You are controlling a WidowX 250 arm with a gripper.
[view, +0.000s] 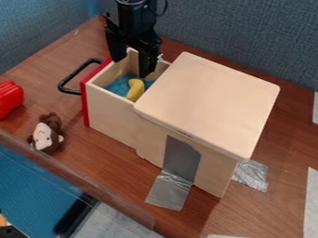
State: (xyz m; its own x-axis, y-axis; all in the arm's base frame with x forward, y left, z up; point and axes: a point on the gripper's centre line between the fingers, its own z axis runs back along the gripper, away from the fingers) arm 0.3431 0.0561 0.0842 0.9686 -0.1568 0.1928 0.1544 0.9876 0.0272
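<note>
Brown table (282,148): yellow toy (135,89) in the drawer (112,112), just below the wide-open hand (132,68).

The pale wooden drawer (112,114), with its red front (85,103) and looped black handle (76,76), sits pulled open from the wooden cabinet (208,104); inside, I see a curved yellow toy (134,90) against blue (116,85).

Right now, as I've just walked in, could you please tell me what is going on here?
The robot's gripper hangs, fingers apart, at the pulled-out drawer of a small wooden cabinet. Inside the drawer, near one fingertip, lies a yellow, curved toy. A toy monkey lies on the table, with a red object farther left in the view.
</note>
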